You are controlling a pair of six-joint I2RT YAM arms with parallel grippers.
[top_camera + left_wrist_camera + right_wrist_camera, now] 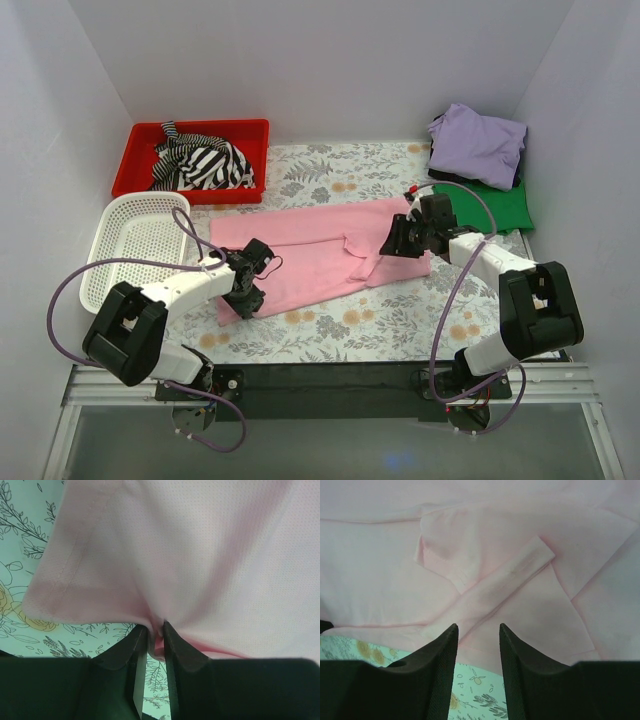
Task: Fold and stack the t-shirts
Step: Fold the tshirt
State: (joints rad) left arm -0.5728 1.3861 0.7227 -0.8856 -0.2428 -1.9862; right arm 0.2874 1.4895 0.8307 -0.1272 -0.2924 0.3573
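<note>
Top external view: pink t-shirt [320, 255] lies lengthwise across the floral tabletop [330, 330], partly folded; the folding step is in hand. Left tool [155, 628] is clenched on its near-left edge; right tool [478, 630] is released, fingers apart at the sleeve end. Judgement: the right tool must close on cloth before both carry the edge across. Lavender t-shirt [478, 140] rests on green t-shirt [500, 205], far right. Red bin [140, 150] holds a striped garment [205, 165]; white basket [110, 230] shows no garment.
</note>
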